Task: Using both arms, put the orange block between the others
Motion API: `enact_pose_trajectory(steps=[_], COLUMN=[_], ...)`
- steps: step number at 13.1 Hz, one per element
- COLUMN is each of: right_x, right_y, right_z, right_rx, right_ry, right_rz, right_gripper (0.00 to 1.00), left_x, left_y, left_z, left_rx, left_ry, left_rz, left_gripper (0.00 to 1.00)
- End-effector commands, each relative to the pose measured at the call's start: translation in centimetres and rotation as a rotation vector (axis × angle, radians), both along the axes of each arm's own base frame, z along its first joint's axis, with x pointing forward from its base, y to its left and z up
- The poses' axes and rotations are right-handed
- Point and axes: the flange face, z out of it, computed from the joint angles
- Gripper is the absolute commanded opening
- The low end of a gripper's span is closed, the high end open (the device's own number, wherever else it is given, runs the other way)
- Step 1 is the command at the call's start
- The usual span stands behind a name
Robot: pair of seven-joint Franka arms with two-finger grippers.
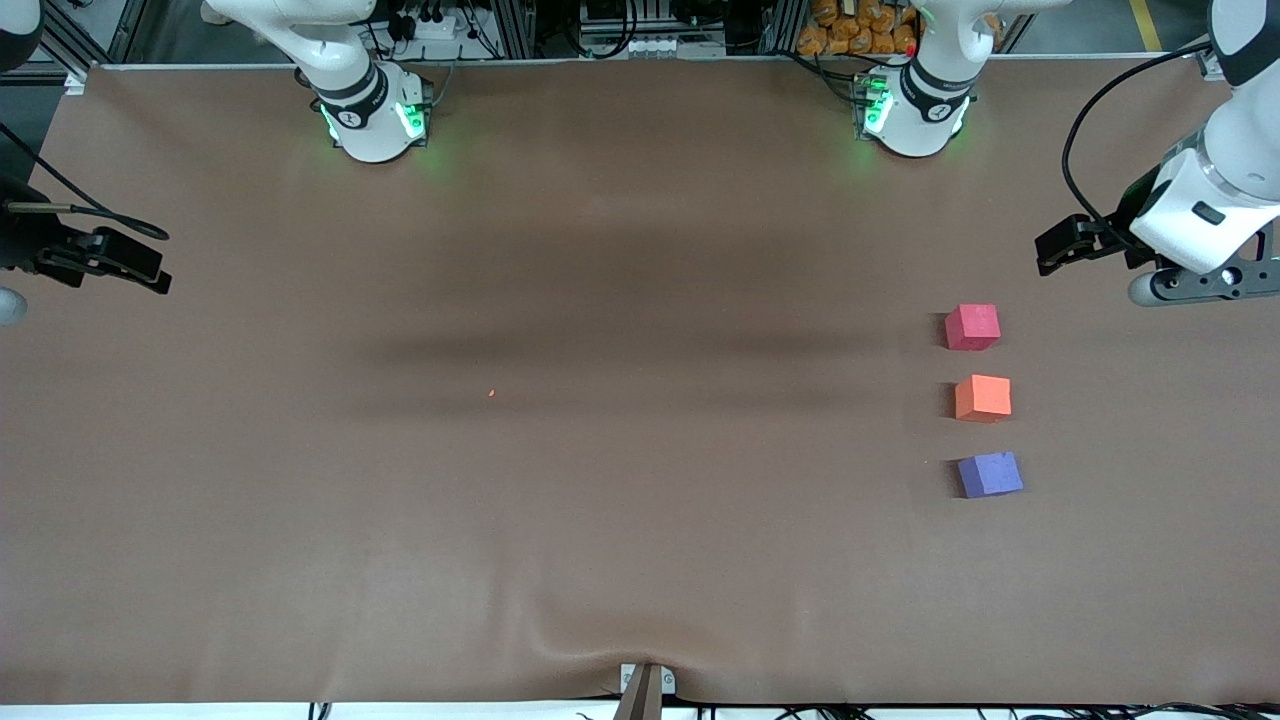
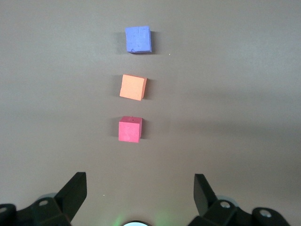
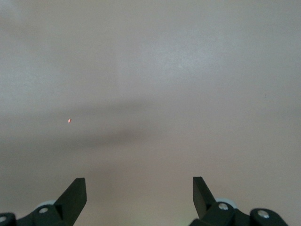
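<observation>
The orange block (image 1: 982,398) (image 2: 132,87) rests on the brown table toward the left arm's end, in a short line between the others. The red-pink cube (image 1: 972,327) (image 2: 130,129) lies farther from the front camera, the purple-blue cube (image 1: 990,474) (image 2: 138,39) nearer. Small gaps separate all three. My left gripper (image 1: 1062,248) (image 2: 140,181) hangs open and empty over the table beside the red-pink cube. Over the right arm's end of the table, well away from the cubes, my right gripper (image 1: 140,268) (image 3: 139,184) is open and holds nothing.
A tiny orange crumb (image 1: 491,393) (image 3: 69,121) lies on the bare brown mat near the middle. The two green-lit arm bases (image 1: 375,115) (image 1: 912,110) stand along the table's edge farthest from the front camera. A small bracket (image 1: 645,685) sits at the nearest edge.
</observation>
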Motion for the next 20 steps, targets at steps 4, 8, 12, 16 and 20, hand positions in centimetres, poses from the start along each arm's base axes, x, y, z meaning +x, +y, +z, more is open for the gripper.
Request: enact_pose_trajectory(steps=[4, 8, 12, 16, 20], right_x=[0.2, 0.2, 0.6, 0.6, 0.5], right_y=[0.1, 0.0, 0.3, 0.4, 0.4], right_z=[0.4, 0.4, -0.4, -0.3, -0.3], right_rx=[-0.015, -0.014, -0.008, -0.01, -0.012], right_ry=[-0.011, -0.014, 0.0, 0.001, 0.003], right_rz=[0.017, 0.016, 0.021, 0.022, 0.019], right_gripper=[1.0, 1.0, 1.0, 1.0, 1.0], left_x=[-1.4, -1.3, -1.5, -1.3, -1.0], left_y=[1.1, 2.9, 2.6, 1.8, 1.5], left_z=[0.9, 1.1, 1.5, 1.2, 1.2], left_rx=[-0.045, -0.089, -0.092, -0.089, -0.066], left_ry=[-0.038, -0.039, -0.015, -0.018, -0.036], left_rz=[0.02, 0.061, 0.07, 0.04, -0.049], left_gripper=[1.0, 1.0, 1.0, 1.0, 1.0])
